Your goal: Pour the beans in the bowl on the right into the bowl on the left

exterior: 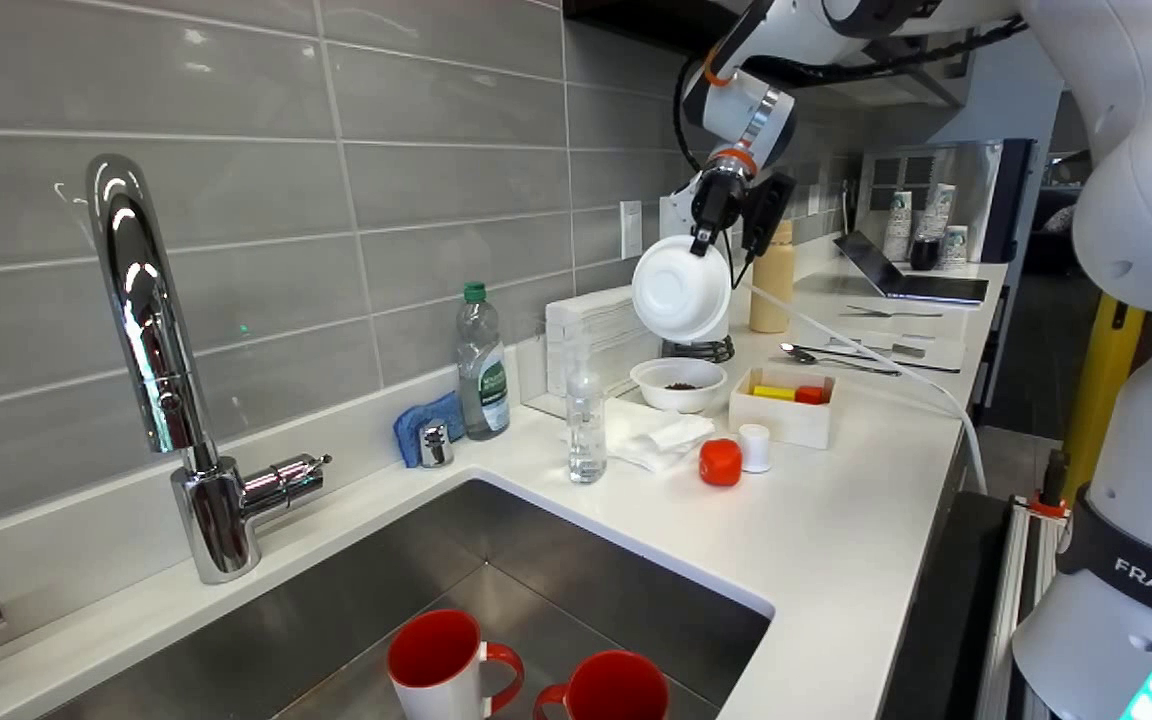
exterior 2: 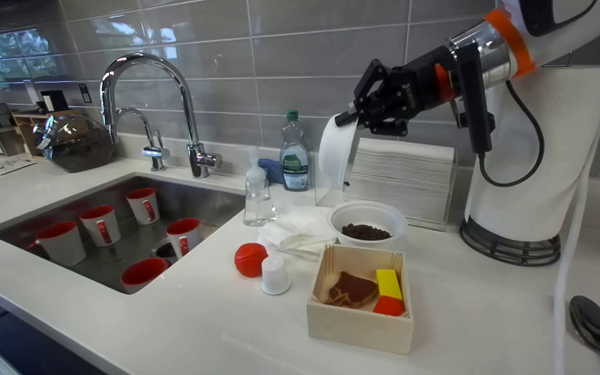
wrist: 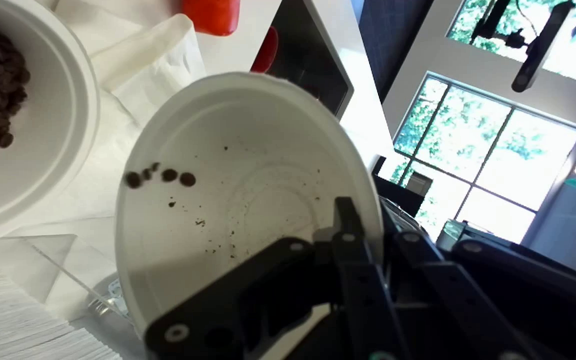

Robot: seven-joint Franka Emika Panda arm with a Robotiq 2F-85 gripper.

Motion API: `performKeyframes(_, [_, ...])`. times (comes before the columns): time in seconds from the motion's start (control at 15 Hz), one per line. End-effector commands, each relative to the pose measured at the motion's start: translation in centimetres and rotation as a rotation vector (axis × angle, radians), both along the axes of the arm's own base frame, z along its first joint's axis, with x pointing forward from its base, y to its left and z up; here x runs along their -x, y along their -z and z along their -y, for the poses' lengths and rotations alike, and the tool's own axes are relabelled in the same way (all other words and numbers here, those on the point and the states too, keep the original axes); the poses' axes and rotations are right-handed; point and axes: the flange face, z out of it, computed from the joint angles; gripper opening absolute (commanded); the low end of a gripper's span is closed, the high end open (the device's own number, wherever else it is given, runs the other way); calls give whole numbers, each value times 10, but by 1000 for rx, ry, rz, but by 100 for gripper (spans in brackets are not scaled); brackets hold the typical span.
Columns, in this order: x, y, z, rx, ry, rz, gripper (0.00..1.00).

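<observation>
Currently, the pincer (exterior 2: 348,117) is pinching the rim of the raised bowl (exterior: 681,290); the wrist view shows 1 finger (wrist: 348,220) inside the bowl and the other outside. Held by the pincer, this white bowl tilts steeply, nearly on edge. A few dark beans (wrist: 169,175) show against its inner surface, toward the rim opposite the pincer, and small specks (wrist: 200,223) dot the inside; whether those beans touch the surface I cannot tell.

Beneath the pincer in both exterior views, the lower bowl (exterior 2: 370,213) stands upright on the desk (exterior 2: 216,323), apart from the raised bowl, with a bean heap (exterior 2: 365,232) at its bottom.

Behind and lower than the pincer, in an exterior view, is a stack of paper towels (exterior 2: 404,179); right of the pincer stands a large paper roll (exterior 2: 534,156). Left of the pincer and lower are a green-capped bottle (exterior 2: 295,156), a blue cloth (exterior 2: 272,170) and a clear pump bottle (exterior 2: 260,200). Below the pincer and farther from the tiled wall (exterior 2: 326,57), a wooden box (exterior 2: 360,325) holds a brown piece (exterior 2: 354,289), a yellow block (exterior 2: 388,282) and a red block (exterior 2: 388,306). Also lower than the pincer and left of it, a round red object (exterior 2: 250,259) sits just beside a small white cup (exterior 2: 275,275), near a crumpled white sheet (exterior 2: 292,224). Well to the left of the pincer, the sink (exterior 2: 196,200) holds 5 red-and-white mugs (exterior 2: 60,247).
</observation>
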Motion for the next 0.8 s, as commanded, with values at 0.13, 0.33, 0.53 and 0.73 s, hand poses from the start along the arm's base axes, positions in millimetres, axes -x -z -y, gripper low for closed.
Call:
performKeyframes(0.13, [-4,-7,15,-129,63,-51,0])
performKeyframes(0.33, [-5,-15,24,-116,105,-45,0])
performKeyframes(0.53, [-3,-23,30,-87,125,-46,0])
performKeyframes(0.73, [-4,-39,36,91,156,9,0])
